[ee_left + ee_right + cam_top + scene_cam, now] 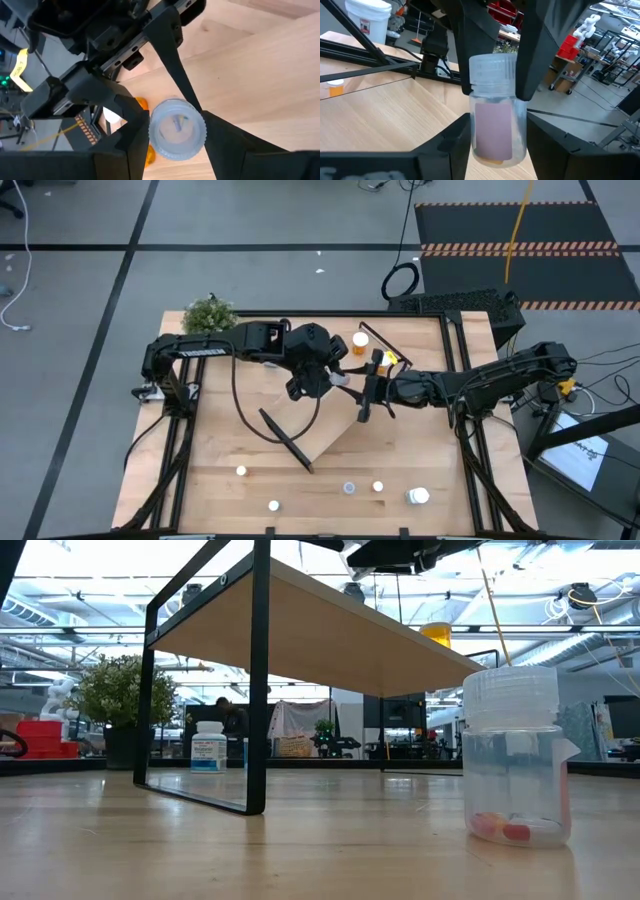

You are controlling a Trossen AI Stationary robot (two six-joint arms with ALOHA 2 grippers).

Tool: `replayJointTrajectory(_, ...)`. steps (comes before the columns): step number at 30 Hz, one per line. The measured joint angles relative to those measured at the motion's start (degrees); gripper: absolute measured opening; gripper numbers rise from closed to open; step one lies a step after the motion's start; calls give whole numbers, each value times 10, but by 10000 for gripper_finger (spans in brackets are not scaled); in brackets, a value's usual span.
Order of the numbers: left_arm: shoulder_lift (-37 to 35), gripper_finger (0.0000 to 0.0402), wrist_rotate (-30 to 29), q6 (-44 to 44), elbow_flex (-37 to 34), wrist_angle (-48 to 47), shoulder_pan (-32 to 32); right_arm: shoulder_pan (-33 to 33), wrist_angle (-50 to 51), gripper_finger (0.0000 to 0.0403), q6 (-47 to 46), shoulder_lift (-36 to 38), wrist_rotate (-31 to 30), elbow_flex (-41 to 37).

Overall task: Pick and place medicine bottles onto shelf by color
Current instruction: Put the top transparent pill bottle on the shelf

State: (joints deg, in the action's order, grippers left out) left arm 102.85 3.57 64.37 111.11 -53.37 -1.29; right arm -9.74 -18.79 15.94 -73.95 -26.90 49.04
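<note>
Both claws, left (172,142) and right (495,135), clamped on 1 clear bottle (495,115).

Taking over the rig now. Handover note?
Left gripper: over the shelf, shut on the clear bottle at its cap.
Right gripper: fingers against the same bottle's body, so this is a mid-air handoff.
Placed: an orange bottle at the shelf's far end.
Left to do: release one grip, shelve the clear bottle, then the five loose bottles along the table's near edge.
</note>
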Motion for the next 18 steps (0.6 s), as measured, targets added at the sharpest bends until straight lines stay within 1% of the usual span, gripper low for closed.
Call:
replayJointTrajectory(4, 0, 200, -24, -48, 0, 5, 4, 0, 0, 167, 0, 0, 0, 0)
replayJointTrajectory(8, 0, 238, -27, -96, 0, 7, 7, 0, -2, 168, -1, 0, -1, 0)
replayJointTrajectory(13, 0, 290, -31, -131, 0, 6, 15, 0, -2, 168, -1, 0, -12, 0)
replayJointTrajectory(16, 0, 312, -71, -185, 0, 20, 23, -1, -3, 168, -2, 0, -47, 0)
replayJointTrajectory(18, 0, 319, -107, -231, 0, 28, 28, -1, -3, 168, -2, 0, -65, 0)
